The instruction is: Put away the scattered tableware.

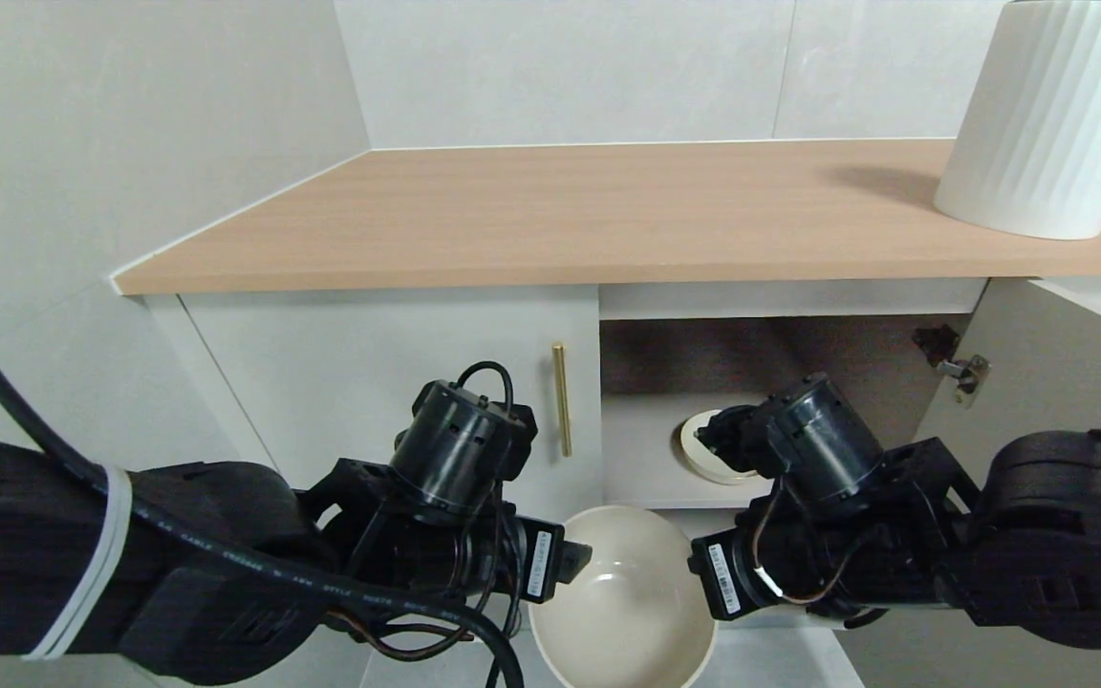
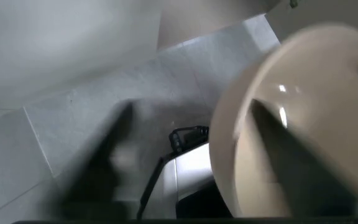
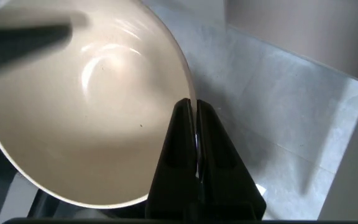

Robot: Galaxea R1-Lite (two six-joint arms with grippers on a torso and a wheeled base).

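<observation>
A cream ceramic bowl (image 1: 622,602) hangs in mid-air just before the open white cupboard (image 1: 780,298), below the front edge of its shelf (image 1: 636,468). The right gripper (image 3: 196,109) is pinched narrow on the bowl's rim, while the left gripper (image 1: 577,557) straddles the opposite rim with its fingers (image 2: 284,168) spread wide. Farther in, a small cream round dish (image 1: 703,459) sits on the shelf, partly behind the right arm; above and beyond, a white ribbed cylindrical vessel (image 1: 1047,115) stands at the right end of the pale wooden countertop (image 1: 560,210). With one thin pinch likely bearing the load, the bowl could swing or slip; raised too little or pushed too far in, it might clip the shelf's front edge, the closed door (image 1: 369,363) or the dish
</observation>
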